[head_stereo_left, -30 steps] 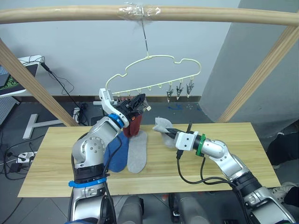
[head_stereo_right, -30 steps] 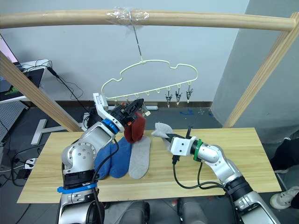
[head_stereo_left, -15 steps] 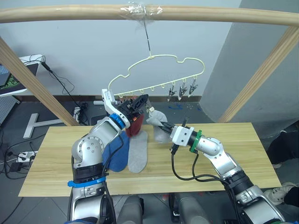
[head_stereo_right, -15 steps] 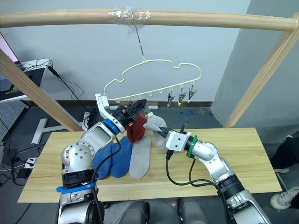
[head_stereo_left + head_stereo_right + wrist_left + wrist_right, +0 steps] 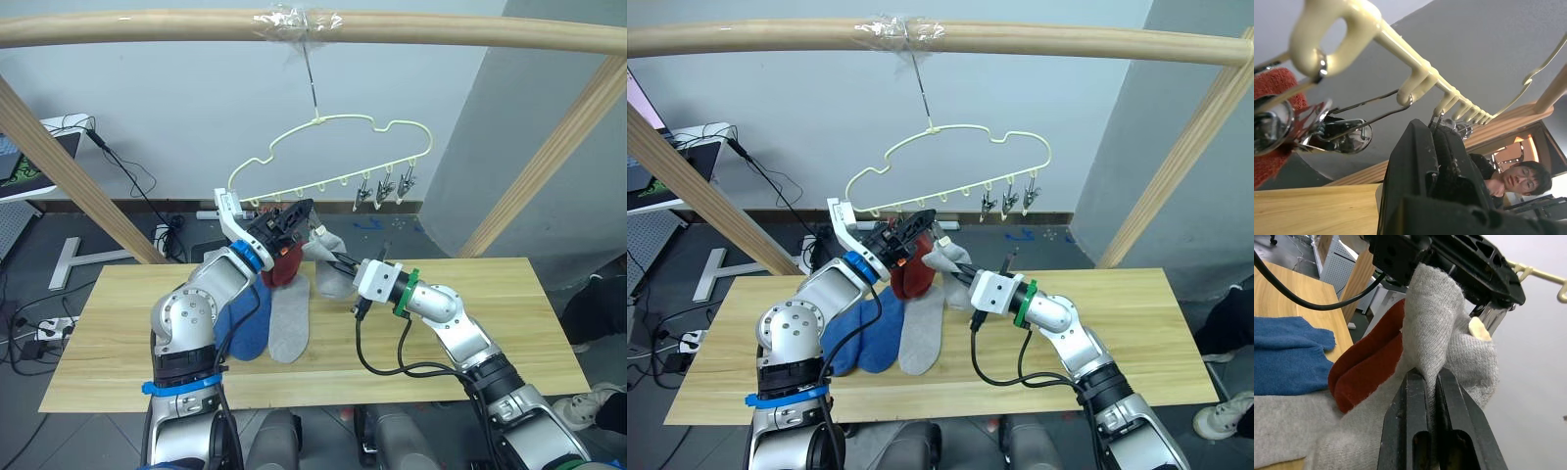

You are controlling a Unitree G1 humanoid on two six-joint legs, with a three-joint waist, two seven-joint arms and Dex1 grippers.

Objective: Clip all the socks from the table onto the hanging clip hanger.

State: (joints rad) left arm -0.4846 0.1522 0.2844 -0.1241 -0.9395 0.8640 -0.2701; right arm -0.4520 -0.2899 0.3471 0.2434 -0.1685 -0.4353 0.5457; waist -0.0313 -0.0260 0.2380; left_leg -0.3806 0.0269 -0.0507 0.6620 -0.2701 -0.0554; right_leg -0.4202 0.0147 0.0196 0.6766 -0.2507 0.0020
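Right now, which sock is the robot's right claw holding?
Look under the yellow clip hanger above the table. The right claw pinches a grey sock up in the air beside hanging red socks; the other grey sock lies flat on the wood.

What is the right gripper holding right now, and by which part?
The right gripper is shut on a light grey fabric sock, pinching a raised fold of its fabric; which end of the sock cannot be told.
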